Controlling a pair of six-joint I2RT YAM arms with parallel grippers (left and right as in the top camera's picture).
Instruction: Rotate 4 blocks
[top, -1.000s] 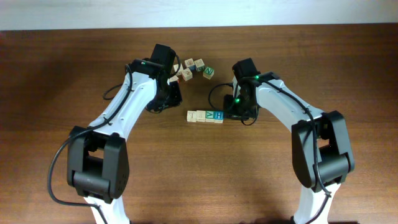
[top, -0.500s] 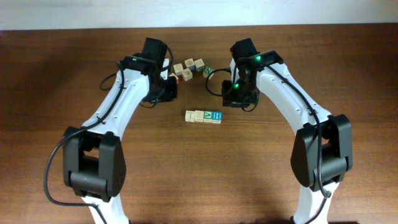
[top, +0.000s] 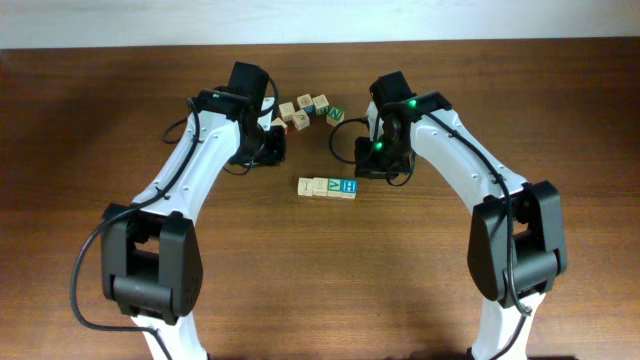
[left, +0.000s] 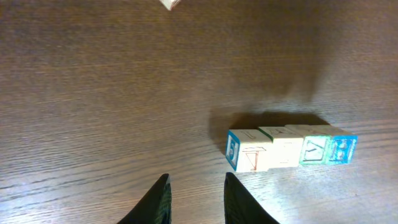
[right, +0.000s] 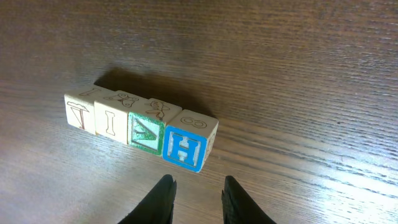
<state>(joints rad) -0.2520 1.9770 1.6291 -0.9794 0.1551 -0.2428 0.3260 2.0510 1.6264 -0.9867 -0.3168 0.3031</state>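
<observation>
Wooden and letter-faced: four blocks in one touching row at the middle of the desk. Two pale tan cubes at one end, then one green-lettered cube, then one blue H cube at the other end. Beyond the row, toward the far edge, a loose cluster of other cubes, six countable, among them one green N cube. Two arms, two sets of jaws. For the right jaws: parted by a narrow gap, nothing between them, poised over bare desk, the blue H cube just ahead of the gap, near but not touching, the rest of the row trailing off up and to the left in that wrist view. For the left jaws: likewise parted and empty, the row ahead and off to the right in the left wrist view, tan end nearest, clear of both tips. As for the left arm: stretched diagonally inward from the near edge, wrist bent down beside the loose cluster, up-left of the row. As for the right arm: mirrored, angled inward, wrist tipped down just past the row's blue end.
</observation>
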